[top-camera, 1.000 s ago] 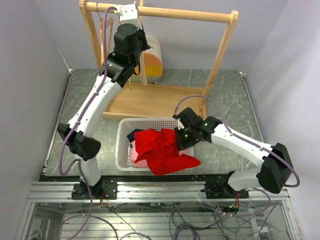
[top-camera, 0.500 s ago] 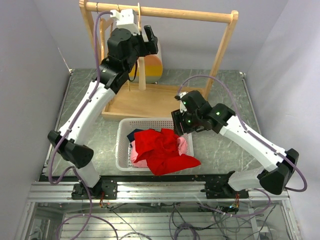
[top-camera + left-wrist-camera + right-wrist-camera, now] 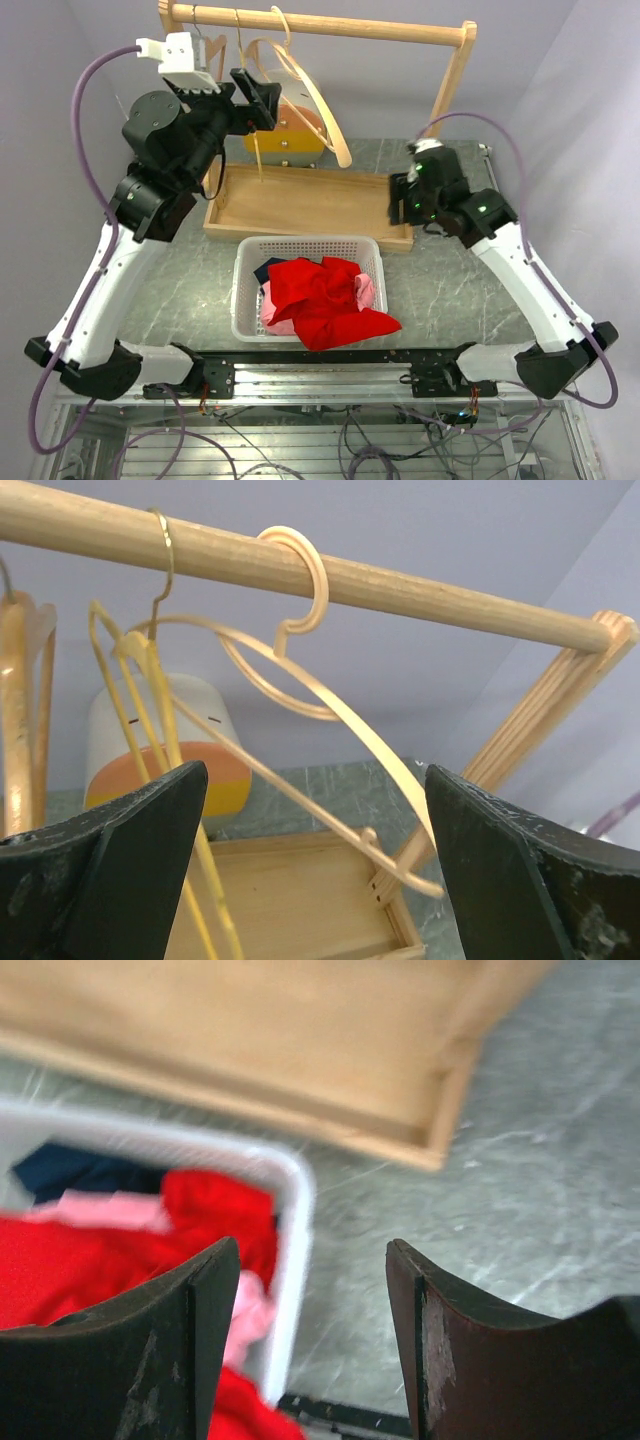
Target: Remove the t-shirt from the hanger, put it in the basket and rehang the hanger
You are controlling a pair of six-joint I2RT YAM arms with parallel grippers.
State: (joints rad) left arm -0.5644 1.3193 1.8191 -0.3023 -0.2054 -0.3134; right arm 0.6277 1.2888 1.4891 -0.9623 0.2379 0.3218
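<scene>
Your left gripper (image 3: 258, 98) is hovering in the upper left of the top view with its jaws spread wide, gripping nothing and facing the bare wooden hanger (image 3: 345, 712) that is hanging from the rack's rail (image 3: 380, 30). The red t-shirt (image 3: 320, 300) is lying crumpled in the white basket (image 3: 240, 290) at lower centre, spilling over its near rim. Your right gripper (image 3: 402, 207) is hanging at centre right beside the rack's base (image 3: 310, 205), its jaws parted and empty.
</scene>
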